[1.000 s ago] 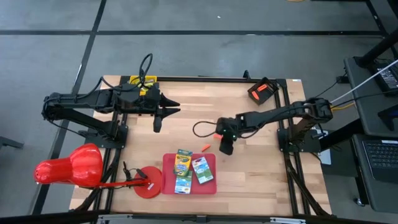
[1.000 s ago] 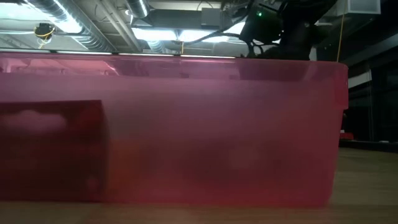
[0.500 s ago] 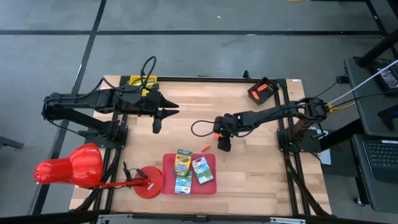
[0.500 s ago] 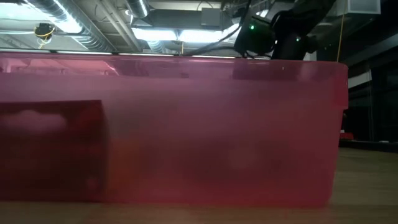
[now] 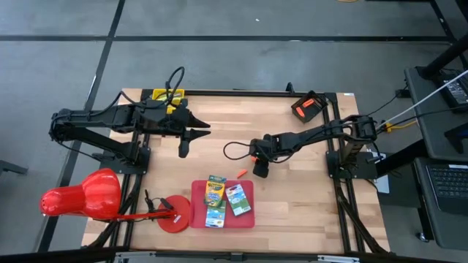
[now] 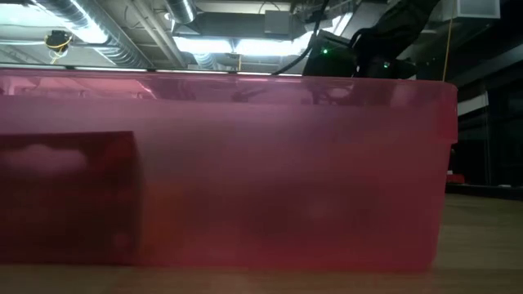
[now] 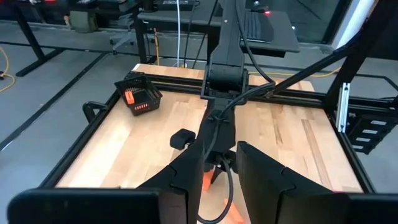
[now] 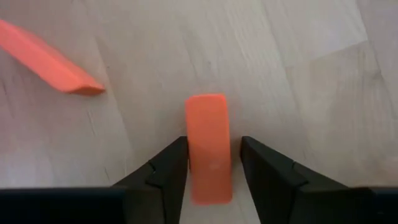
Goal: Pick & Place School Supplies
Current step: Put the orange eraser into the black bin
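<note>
Between right end effector (image 8: 214,163) fingers (image 8: 163,168), short flat orange stick (image 8: 209,147).

I can read no text, number or brand from here. The yellow-green crayon box (image 5: 214,192) and the green-white pack (image 5: 238,199) in the red tray (image 5: 197,191), near my right hand (image 5: 261,171), carry printing too small to make out. The dark basket (image 7: 137,97), beyond my left hand (image 7: 217,177), has something orange in it, nothing readable on it.
</note>
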You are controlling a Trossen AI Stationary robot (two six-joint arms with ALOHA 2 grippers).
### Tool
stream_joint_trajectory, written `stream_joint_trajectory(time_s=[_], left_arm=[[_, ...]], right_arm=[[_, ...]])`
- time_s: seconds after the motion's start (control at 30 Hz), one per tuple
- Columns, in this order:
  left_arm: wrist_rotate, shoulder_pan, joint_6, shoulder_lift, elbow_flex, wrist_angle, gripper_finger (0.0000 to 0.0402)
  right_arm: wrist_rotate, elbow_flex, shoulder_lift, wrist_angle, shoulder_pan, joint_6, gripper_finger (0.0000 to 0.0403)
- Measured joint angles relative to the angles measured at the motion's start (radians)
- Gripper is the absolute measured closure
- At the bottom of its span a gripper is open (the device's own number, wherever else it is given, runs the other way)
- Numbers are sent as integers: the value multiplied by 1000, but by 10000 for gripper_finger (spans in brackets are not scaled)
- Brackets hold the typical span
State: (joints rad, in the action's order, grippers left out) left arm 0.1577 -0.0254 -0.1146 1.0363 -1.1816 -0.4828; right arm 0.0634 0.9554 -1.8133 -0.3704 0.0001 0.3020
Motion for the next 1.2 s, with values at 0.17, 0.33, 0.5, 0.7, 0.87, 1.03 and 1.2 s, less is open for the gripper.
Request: stream_joint_trajectory(time_s=[0.17,0.33,0.5,0.7,0.87,1.03,1.2], left_arm=[[0,0,-3,0,0,0,309],[3,0,-6,0,0,0,309],[5,0,-5,0,0,1,309],[5,0,-4,0,0,4,309],[5,0,-2,0,0,4,309],[5,0,6,0,0,4,309],[5,0,6,0,0,4,309]], right_arm=[[5,0,-2,5,7,15,276],[11,-1,-3,4,13,72,303],[13,19,-6,-35,0,165,307],[36,68,-13,-89,-45,185,303],[132,118,-13,-191,-121,183,303],[158,164,4,-278,-216,131,303],[221,177,71,-317,-337,112,302]])
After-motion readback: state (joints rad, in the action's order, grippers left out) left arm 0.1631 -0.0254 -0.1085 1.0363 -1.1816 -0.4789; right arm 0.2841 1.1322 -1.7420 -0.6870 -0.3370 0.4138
